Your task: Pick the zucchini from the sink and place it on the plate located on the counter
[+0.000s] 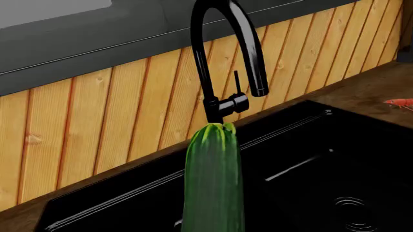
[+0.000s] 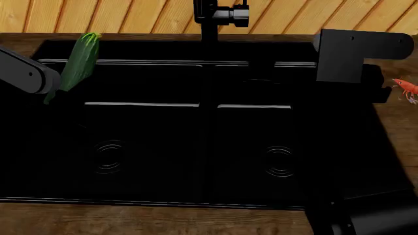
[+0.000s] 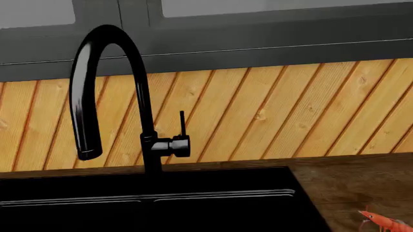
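The dark green zucchini (image 2: 78, 61) hangs tilted in the air over the far left corner of the black double sink (image 2: 209, 147), pale stem end up. In the left wrist view the zucchini (image 1: 214, 183) rises from between my jaws in front of the tap. My left gripper (image 2: 52, 93) is shut on its lower end, with the fingers mostly hidden. My right arm (image 2: 356, 54) hovers over the sink's right side; its dark fingers cannot be made out against the sink. The plate is out of view. The wood-grain counter (image 2: 130, 220) surrounds the sink.
A tall black arched tap (image 2: 219, 14) stands behind the sink's middle, also in the left wrist view (image 1: 226, 58) and right wrist view (image 3: 110, 92). A small orange shrimp (image 2: 406, 88) lies on the counter right of the sink. A slanted wooden plank wall (image 3: 290, 111) backs the counter.
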Robot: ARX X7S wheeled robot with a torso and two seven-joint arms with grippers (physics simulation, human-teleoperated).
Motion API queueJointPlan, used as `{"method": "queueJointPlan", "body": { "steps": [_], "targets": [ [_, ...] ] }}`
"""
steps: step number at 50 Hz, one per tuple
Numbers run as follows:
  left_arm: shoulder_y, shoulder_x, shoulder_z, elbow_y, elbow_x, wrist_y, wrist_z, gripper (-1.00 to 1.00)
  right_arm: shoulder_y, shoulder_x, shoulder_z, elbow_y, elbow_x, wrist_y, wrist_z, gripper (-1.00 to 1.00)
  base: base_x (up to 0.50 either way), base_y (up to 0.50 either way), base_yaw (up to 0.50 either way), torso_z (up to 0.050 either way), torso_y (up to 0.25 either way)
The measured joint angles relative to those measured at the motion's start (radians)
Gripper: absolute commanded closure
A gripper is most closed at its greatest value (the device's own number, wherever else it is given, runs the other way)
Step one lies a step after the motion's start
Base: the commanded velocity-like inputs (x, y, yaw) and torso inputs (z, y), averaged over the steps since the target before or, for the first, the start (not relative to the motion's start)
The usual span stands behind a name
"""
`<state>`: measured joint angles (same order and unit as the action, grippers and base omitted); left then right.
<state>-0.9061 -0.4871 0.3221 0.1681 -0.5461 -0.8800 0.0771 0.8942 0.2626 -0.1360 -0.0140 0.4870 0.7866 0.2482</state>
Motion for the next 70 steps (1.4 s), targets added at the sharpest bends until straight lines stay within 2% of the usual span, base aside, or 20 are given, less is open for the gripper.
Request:
{"method": "queueJointPlan", "body": {
  "steps": [8, 70],
  "targets": [
    [-0.001, -0.001, 0.001, 0.002, -0.005, 0.0, -0.001, 1.0, -0.003, 0.002, -0.001, -0.008, 0.005, -0.002, 0.002, -1.0, -0.18, -0.03, 0.0, 0.0, 0.0],
    [-0.007, 0.008, 0.014, -0.001, -0.009, 0.012, -0.013, 1.0, -0.04, 0.02, 0.017, -0.073, 0.058, 0.0, 0.025, -1.0, 0.0, -0.5, 0.0, 0.0, 0.0]
  ]
}}
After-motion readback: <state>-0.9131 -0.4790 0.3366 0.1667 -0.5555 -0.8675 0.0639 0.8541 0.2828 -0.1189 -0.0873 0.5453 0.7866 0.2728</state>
